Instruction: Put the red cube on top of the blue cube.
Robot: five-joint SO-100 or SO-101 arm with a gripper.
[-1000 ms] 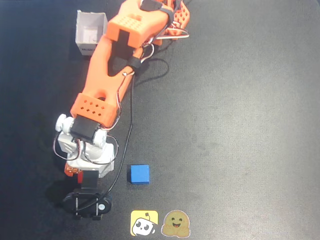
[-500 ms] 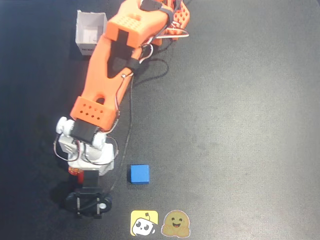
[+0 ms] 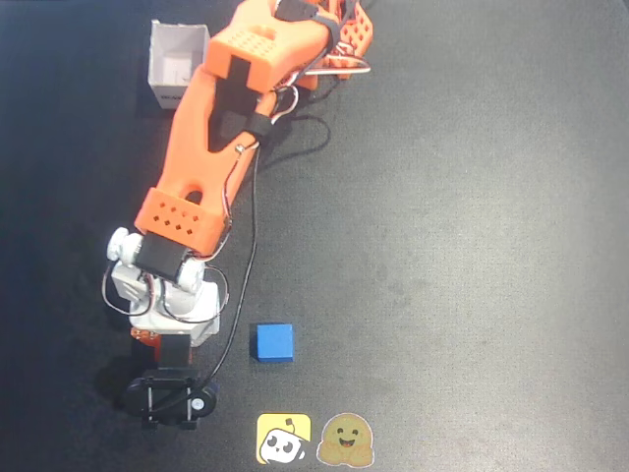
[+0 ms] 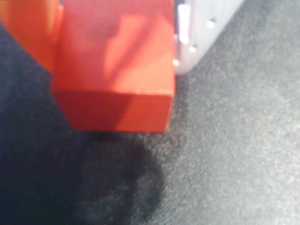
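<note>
Because the red cube (image 4: 115, 65) fills the upper left of the wrist view, pressed between an orange finger at its ten o'clock and a white finger at its two o'clock, the gripper (image 4: 117, 28) is judged to be closed on it, so that it can be carried; in the overhead view the cube is hidden under the wrist; the blue cube (image 3: 274, 342) lies on the dark table (image 3: 472, 246) at three o'clock of the gripper, near but apart, its top left free for stacking.
</note>
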